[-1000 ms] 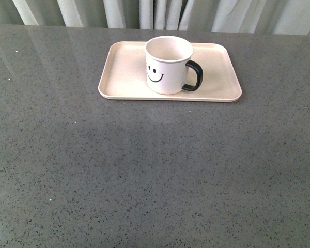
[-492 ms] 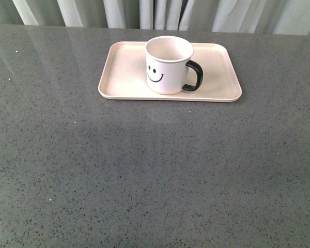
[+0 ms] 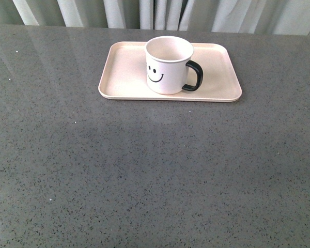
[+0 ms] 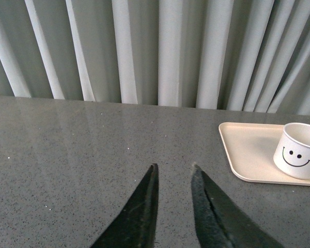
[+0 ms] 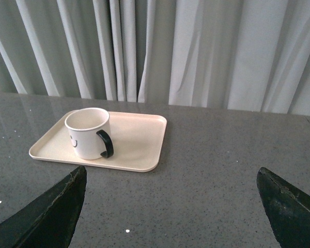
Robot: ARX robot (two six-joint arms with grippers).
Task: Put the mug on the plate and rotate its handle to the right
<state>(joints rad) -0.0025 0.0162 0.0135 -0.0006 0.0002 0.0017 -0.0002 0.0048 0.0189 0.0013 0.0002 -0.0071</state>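
Note:
The white mug [image 3: 168, 65] stands upright on the pale pink plate [image 3: 125, 72] at the far middle of the table, smiley face toward me. Its black handle [image 3: 194, 76] points right. Neither arm shows in the front view. In the left wrist view the mug [image 4: 298, 157] and the plate [image 4: 248, 146] lie off to one side, and my left gripper [image 4: 174, 169] hangs partly open over bare table, holding nothing. From the right wrist the mug [image 5: 88, 133], handle [image 5: 106, 144] and plate [image 5: 139, 138] sit well beyond my open right gripper [image 5: 171, 173], whose jaws stand wide apart and empty.
The grey speckled tabletop [image 3: 155, 170] stretches from the plate to the near edge. Pale pleated curtains [image 3: 160, 13] hang behind the table's far edge.

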